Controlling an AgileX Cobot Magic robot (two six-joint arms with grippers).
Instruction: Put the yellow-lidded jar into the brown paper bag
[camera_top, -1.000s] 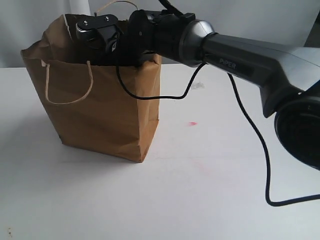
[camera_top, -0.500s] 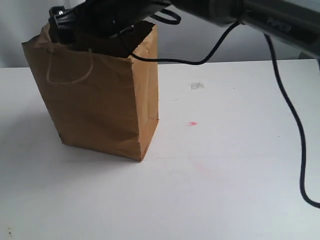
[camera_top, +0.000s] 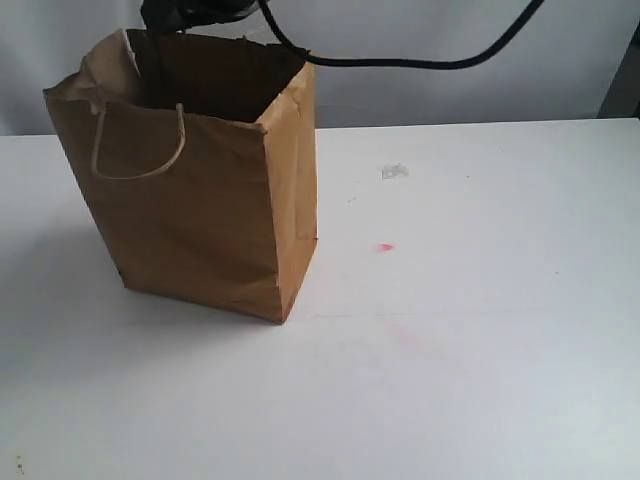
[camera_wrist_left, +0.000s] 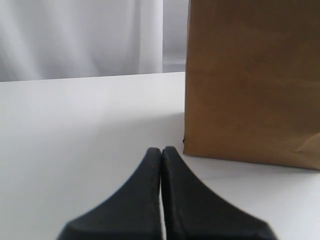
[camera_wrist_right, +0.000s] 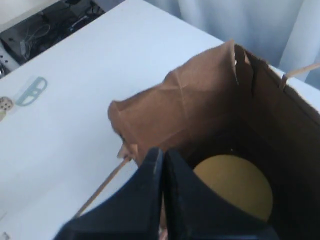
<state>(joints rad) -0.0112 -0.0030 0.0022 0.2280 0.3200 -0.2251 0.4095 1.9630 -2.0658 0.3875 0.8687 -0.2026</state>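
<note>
The brown paper bag (camera_top: 205, 190) stands upright on the white table (camera_top: 450, 350), mouth open, a cord handle looped on its front. Down inside it lies the yellow-lidded jar (camera_wrist_right: 235, 186); only its round mustard lid shows, and the exterior view does not show it. My right gripper (camera_wrist_right: 163, 152) hovers above the bag's mouth, shut and empty; in the exterior view just a dark part of it (camera_top: 190, 12) shows at the top edge. My left gripper (camera_wrist_left: 161, 150) sits low over the table beside the bag's side wall (camera_wrist_left: 252, 85), shut with nothing in it.
A black cable (camera_top: 400, 60) arcs across the top of the exterior view. Small pink marks (camera_top: 385, 247) stain the table right of the bag. A pale curtain (camera_wrist_left: 80, 37) hangs behind the table. Dark equipment (camera_wrist_right: 50, 25) lies beyond the table's far edge.
The right arm has lifted up and away from the bag's mouth, leaving the exterior view almost entirely. The bag stays upright in the same place.
</note>
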